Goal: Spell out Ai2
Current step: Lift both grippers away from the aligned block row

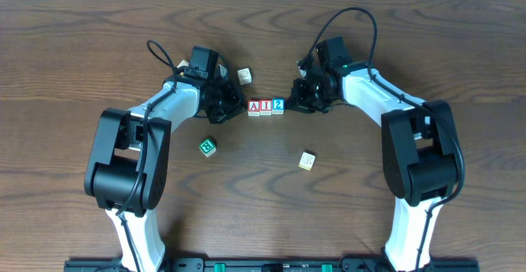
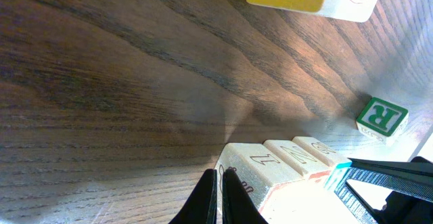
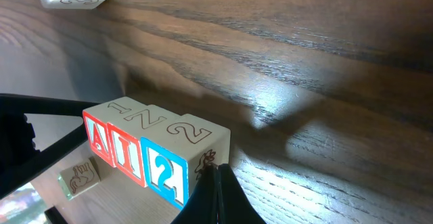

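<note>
So the three cubes sit in a tight row mid-table, a bit toward the far side: A cube [image 1: 254, 106], I cube [image 1: 265, 106], 2 cube [image 1: 278, 105]. They're touching side to side and read A-I-2 from the robot's left to right. In the right wrist view the A and I are red and the 2 is on a blue face, and all three stand upright and flush.

The left gripper [image 2: 218, 193] is pinched fully closed with nothing in it, its tip right up against the A end of the row. The right gripper [image 3: 215, 195] is the same, fingers pressed together and empty, with its tip at the side of the 2 cube. It looks like it's touching.

Further out on the wood table [image 1: 82, 42] there's a green cube [image 1: 207, 146] nearer the robot on the left. A cream cube [image 1: 306, 160] sits nearer on the right, and a second cream cube [image 1: 244, 76] is just behind the row by the left arm.
</note>
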You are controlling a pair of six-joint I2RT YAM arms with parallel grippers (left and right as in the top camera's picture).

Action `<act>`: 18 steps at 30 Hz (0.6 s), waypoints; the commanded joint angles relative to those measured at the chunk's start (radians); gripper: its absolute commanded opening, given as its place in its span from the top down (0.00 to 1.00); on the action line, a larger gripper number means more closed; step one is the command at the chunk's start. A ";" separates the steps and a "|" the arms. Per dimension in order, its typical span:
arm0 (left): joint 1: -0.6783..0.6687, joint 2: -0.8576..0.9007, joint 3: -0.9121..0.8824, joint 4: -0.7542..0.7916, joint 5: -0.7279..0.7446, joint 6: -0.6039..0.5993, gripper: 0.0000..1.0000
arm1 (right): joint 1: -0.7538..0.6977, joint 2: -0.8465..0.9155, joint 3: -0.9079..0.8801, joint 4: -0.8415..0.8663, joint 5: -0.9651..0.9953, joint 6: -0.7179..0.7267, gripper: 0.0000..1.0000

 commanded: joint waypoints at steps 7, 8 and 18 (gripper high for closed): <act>0.016 0.005 0.004 -0.003 -0.039 0.024 0.94 | 0.002 0.009 0.006 -0.028 0.056 0.009 0.99; 0.023 0.005 0.006 -0.003 -0.037 0.034 0.94 | -0.003 0.009 0.013 -0.035 0.068 0.008 0.99; 0.048 -0.135 0.219 -0.227 -0.140 0.311 0.94 | -0.026 -0.133 0.293 -0.328 0.282 -0.086 0.99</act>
